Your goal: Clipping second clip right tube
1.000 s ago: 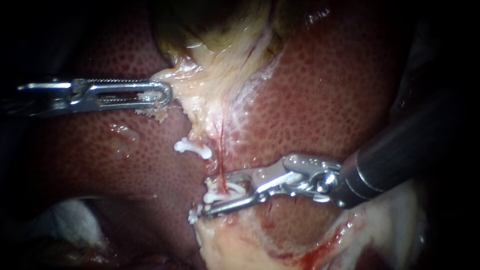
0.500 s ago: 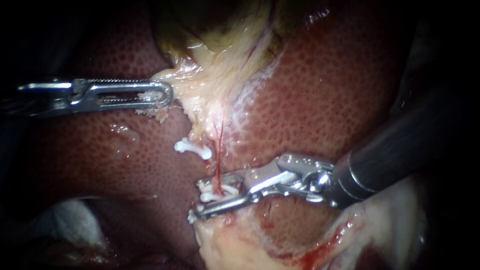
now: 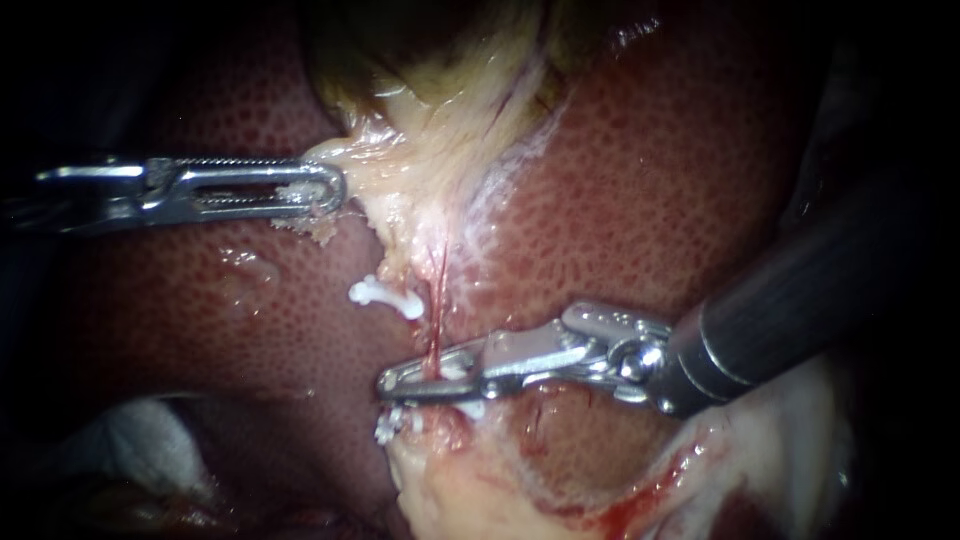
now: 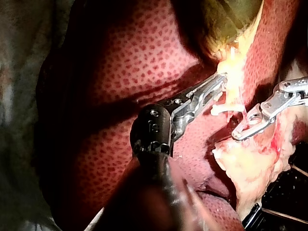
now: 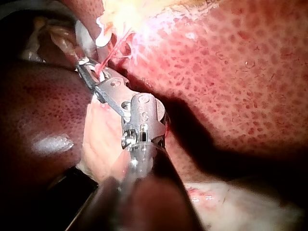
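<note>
right instrument [image 3: 400, 382] jaws, gaping before, now squeeze the clip [image 3: 466, 408] around the tube [image 3: 437, 300]; likely latched. left instrument [image 3: 325, 190] clenches pale tissue [image 3: 400, 170].

Left instrument [image 3: 335, 190]: enters from left, level, jaws clamped on pale tissue [image 3: 400, 170].
Right instrument [image 3: 385, 383]: enters from right, jaws squeezed on clip [image 3: 468, 408].

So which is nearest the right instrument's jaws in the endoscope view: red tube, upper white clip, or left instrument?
1. Red tube: gripped by the right instrument.
2. Upper white clip: just above, slightly left.
3. Left instrument: farthest, upper left, gripping pale tissue.
</note>
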### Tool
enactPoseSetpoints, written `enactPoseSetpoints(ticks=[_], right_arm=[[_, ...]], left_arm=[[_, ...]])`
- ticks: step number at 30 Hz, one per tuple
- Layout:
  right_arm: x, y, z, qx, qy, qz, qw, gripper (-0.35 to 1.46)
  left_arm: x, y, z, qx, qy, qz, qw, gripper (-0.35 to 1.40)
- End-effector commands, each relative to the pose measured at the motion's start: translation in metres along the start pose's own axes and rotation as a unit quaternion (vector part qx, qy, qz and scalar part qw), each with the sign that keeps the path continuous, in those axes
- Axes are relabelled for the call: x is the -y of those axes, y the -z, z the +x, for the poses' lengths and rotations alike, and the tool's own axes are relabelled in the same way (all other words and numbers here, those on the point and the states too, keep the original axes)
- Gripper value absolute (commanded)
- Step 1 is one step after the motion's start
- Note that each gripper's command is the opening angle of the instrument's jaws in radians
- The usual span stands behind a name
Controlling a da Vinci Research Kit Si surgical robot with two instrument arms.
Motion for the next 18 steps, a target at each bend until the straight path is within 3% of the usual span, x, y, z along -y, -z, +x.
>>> enactPoseSetpoints(ticks=[1,18], right_arm=[[0.0,0.0001,-0.0001,0.001,0.0,0.001,1.0,-0.35],[0.0,0.0001,-0.0001,0.002,0.001,0.003,1.0,-0.35]], left_arm=[[0.0,0.0,0.0,0.0,0.0,0.0,1.0,-0.35],[0.0001,0.0,0.0,0.002,0.0,0.001,1.0,-0.35]])
